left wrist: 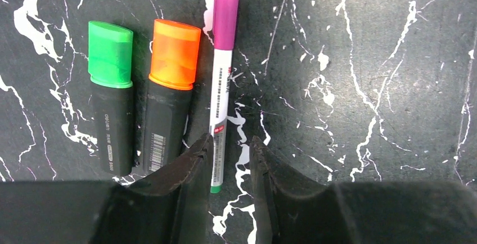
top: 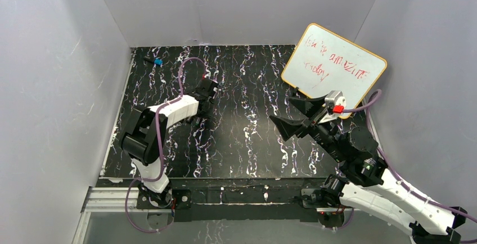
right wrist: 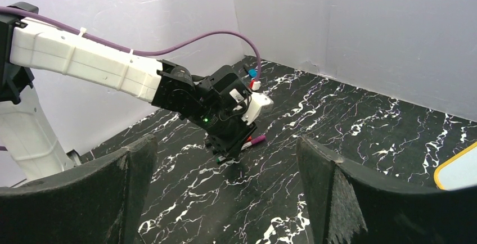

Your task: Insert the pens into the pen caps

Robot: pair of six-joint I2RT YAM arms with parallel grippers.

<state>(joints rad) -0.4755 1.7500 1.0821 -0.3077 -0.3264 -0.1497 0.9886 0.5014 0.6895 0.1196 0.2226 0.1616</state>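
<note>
Purple plastic cap (left wrist: 226,8) looks fully on the thin white pen (left wrist: 220,103), which lies on the black marbled surface (left wrist: 365,86) with its tail between the narrowly parted fingers (left wrist: 188,168) of our left tool (left wrist: 229,141), so we should lift straight up while our right tool (top: 281,108) hangs wide open.

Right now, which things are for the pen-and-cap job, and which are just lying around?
For the job: green-capped marker, orange-capped marker, purple-capped white pen.
Just lying about: whiteboard, small blue thing in the far corner.
</note>
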